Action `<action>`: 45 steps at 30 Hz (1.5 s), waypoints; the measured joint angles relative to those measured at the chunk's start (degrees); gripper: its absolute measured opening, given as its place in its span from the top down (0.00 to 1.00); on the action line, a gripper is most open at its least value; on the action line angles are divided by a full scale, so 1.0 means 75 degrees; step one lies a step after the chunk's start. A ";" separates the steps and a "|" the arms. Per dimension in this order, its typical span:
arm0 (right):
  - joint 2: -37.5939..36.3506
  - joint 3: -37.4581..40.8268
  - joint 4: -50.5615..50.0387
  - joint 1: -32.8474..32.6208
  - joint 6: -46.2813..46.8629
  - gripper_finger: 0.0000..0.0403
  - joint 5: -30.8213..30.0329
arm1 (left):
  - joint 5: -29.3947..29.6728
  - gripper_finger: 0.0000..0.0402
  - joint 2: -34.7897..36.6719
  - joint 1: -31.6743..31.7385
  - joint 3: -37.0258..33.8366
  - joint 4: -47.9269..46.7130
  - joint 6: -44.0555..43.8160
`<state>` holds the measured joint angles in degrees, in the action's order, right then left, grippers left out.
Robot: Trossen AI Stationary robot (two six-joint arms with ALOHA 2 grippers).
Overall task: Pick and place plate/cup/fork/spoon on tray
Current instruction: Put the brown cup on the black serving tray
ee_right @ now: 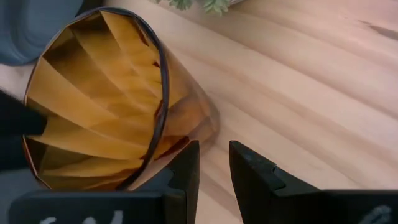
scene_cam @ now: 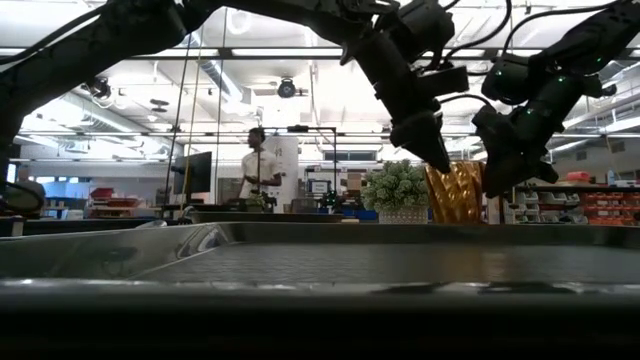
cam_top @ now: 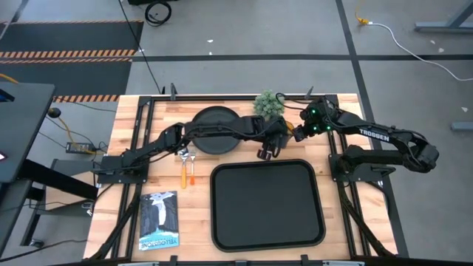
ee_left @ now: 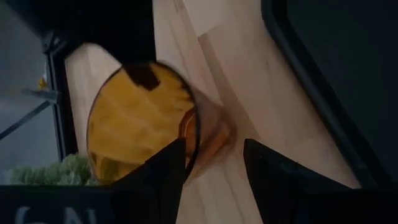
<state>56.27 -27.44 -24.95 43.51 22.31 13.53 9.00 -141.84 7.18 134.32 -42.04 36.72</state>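
While both arms converge at the far middle of the table [cam_top: 148, 111], the left tool [cam_top: 267, 151] sits at 12 o'clock of the tray [cam_top: 267, 203], just beyond its far edge, fingers [ee_left: 163, 177] spread, one at the rim of the cup [ee_left: 140, 121] and the other over bare wood.

Right tool [cam_top: 299, 131]: at 1 o'clock of the tray, beside the left tool; fingers [ee_right: 186, 168] slightly apart, not closed on anything, with the cup [ee_right: 99, 99] just ahead of them. In the high view the cup is mostly hidden between the two tools; in the low view it stands upright on the table, amber and ribbed, between them.

Potted plant [cam_top: 270, 103]: small, green, at 10 to 11 o'clock of the cup, near it.

Plate [cam_top: 216, 129]: round, black, on the table at 11 o'clock of the tray, partly under the left arm.

Fork [cam_top: 182, 168] and spoon [cam_top: 191, 167]: lying side by side on the wood at 9 o'clock of the tray's far corner, just near the plate.

Booklet [cam_top: 159, 219]: flat on the table at 9 o'clock of the tray.

Person [scene_cam: 260, 165]: standing in the room behind the table, seen in the low view.
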 joint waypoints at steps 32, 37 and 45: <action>-0.0015 -0.0569 -0.0495 0.0161 -0.0426 0.77 -0.0660 | -0.0506 0.96 0.0057 0.0012 -0.0011 -0.0233 -0.0512; -0.0015 -0.1364 -0.1198 0.0331 -0.0760 0.77 -0.1200 | -0.1079 0.95 0.0324 -0.0137 -0.0009 -0.0848 -0.0969; -0.0009 -0.1842 -0.1274 0.0741 -0.1313 0.77 -0.1279 | -0.2974 0.95 0.0714 -0.0443 0.0003 -0.0705 -0.2048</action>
<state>56.21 -41.25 -34.50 49.07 12.46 3.93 -13.31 -136.49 3.86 134.34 -47.32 21.36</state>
